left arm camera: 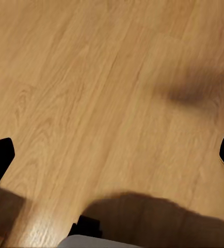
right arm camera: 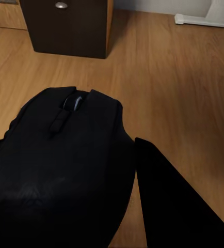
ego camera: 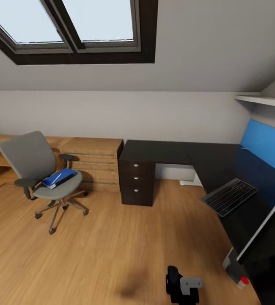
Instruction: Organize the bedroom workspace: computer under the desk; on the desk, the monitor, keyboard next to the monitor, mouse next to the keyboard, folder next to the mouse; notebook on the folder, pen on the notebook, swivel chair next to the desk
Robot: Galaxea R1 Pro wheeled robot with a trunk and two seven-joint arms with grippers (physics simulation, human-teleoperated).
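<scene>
Scanning outward from the desk point(ego camera: 163, 151), the swivel chair point(ego camera: 40, 169) stands farthest off on the wood floor point(ego camera: 112, 245), well apart from the desktop, with the blue folder point(ego camera: 59, 178) lying on its seat and a pale, thin item on top of the folder that is too small to name. Between chair and desk sit the low oak drawers point(ego camera: 96, 163) and the dark drawer unit point(ego camera: 137, 182) under the desk's end. On the desk's long run the keyboard point(ego camera: 229, 196) lies with its long axis angled across the top, partly overhanging the front edge, and the monitor point(ego camera: 266, 228) stands on the near side of it, edge-on to the head camera.

The left gripper point(left arm camera: 112, 155) hangs over bare floor with its fingertips far apart and nothing between them. The right gripper point(right arm camera: 117, 170) is closed around the mouse point(right arm camera: 65, 170) — its scroll wheel points towards the dark drawer unit.

What the coming move turns on, as I judge it: the desk lies on the right arm's side, the free desktop beside the keyboard being the target for the mouse, so the right arm — already loaded — is the nearer one.
</scene>
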